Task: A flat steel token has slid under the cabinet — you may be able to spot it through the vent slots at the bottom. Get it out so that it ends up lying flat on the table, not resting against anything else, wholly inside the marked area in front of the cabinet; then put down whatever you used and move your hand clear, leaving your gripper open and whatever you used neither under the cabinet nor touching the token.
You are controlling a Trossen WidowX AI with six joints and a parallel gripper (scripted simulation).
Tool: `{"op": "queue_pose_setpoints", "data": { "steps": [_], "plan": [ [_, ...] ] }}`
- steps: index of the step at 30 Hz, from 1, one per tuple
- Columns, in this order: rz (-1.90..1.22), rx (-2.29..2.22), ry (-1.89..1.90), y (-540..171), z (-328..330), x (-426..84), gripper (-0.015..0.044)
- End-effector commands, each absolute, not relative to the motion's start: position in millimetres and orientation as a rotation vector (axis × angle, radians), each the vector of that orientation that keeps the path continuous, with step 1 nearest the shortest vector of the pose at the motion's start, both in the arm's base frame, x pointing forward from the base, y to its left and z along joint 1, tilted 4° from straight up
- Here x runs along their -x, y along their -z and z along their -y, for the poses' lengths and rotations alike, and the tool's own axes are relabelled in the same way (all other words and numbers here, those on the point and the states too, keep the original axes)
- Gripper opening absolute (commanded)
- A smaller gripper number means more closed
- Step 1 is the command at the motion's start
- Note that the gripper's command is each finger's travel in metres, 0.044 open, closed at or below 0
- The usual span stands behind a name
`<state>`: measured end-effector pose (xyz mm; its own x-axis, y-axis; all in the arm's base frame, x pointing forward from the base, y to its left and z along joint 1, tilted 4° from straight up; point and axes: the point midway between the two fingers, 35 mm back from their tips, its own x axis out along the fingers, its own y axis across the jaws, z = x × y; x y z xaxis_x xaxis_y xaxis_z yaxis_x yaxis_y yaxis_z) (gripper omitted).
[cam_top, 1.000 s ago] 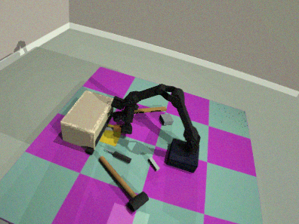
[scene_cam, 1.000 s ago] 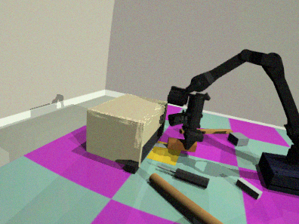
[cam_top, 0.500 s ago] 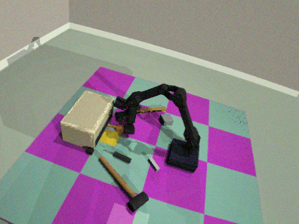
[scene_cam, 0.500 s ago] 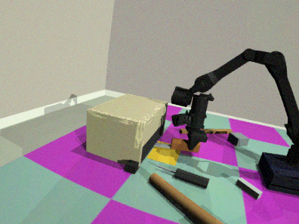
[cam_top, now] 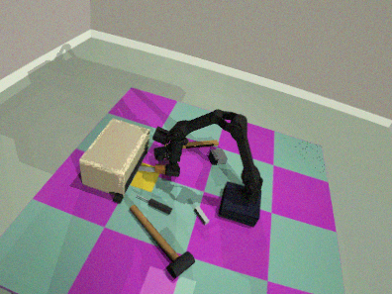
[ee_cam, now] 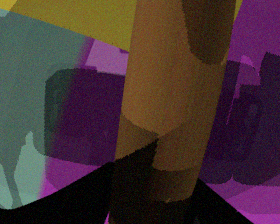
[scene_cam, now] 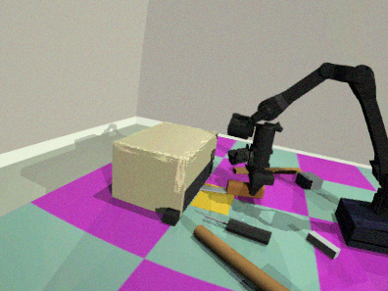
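Note:
My gripper (cam_top: pixel 171 170) (scene_cam: pixel 254 187) (ee_cam: pixel 150 177) is shut on the orange-brown wooden handle (cam_top: pixel 160 169) (scene_cam: pixel 237 188) (ee_cam: pixel 165 80) of a flat-bladed tool, low in front of the cabinet. Its grey metal blade (cam_top: pixel 147 168) (scene_cam: pixel 214 189) points at the cabinet's dark lower front, over or beside the far part of the yellow marked area; its tip is hard to make out. The cream cabinet (cam_top: pixel 113 149) (scene_cam: pixel 147 175) stands at the left. The yellow area (cam_top: pixel 145 181) (scene_cam: pixel 213 204) (ee_cam: pixel 75 25) lies in front of it. I cannot make out the steel token in any view.
A dark-handled screwdriver (cam_top: pixel 160 206) (scene_cam: pixel 249 231) and a large hammer (cam_top: pixel 153 232) (scene_cam: pixel 237 261) lie on the near side. A black-and-white block (cam_top: pixel 201 214) (scene_cam: pixel 323 245) lies near the arm's base. A wooden stick lies behind the gripper.

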<state>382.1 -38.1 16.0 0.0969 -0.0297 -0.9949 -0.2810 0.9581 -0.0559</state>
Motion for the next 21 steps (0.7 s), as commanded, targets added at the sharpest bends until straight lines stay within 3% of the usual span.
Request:
{"op": "queue_pose_setpoints", "data": {
  "steps": [1, 21],
  "plan": [
    [-1.467, 0.261, -0.194, -15, 40, -377, 0.0],
    [-1.469, 0.261, -0.194, -13, 47, -357, 0.0]
  ]
}}
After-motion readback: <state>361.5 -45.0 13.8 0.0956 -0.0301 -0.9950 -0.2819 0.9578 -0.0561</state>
